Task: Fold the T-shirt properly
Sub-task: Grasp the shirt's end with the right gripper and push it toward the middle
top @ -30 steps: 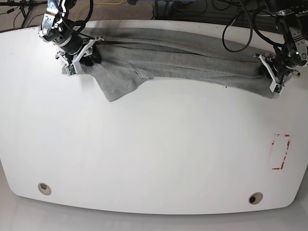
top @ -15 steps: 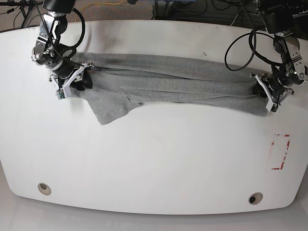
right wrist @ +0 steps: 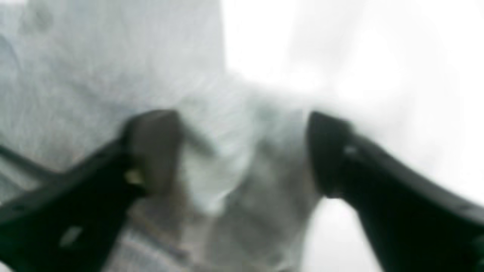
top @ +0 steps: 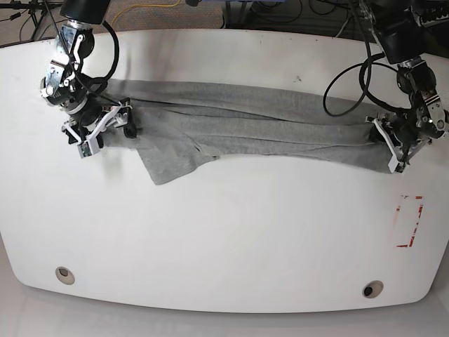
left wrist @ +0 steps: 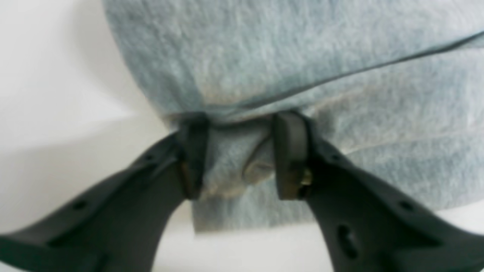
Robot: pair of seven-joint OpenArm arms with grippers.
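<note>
Shirt [top: 252, 123] lies in long band across far tabletop [top: 224, 232], ends spread to flatten. Your right fingers [right wrist: 151, 147] parted wide, cloth between. Left fingers [left wrist: 287, 151] parted, cloth bunched between; grip unclear.

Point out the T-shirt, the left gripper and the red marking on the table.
T-shirt [top: 245, 119], base view, middle of the grey band.
Left gripper [left wrist: 240, 151], left wrist view, midway between its fingertips.
Red marking [top: 409, 222], base view, its middle, at the table's right edge.

T-shirt [top: 252, 119] stretched between grippers
</note>
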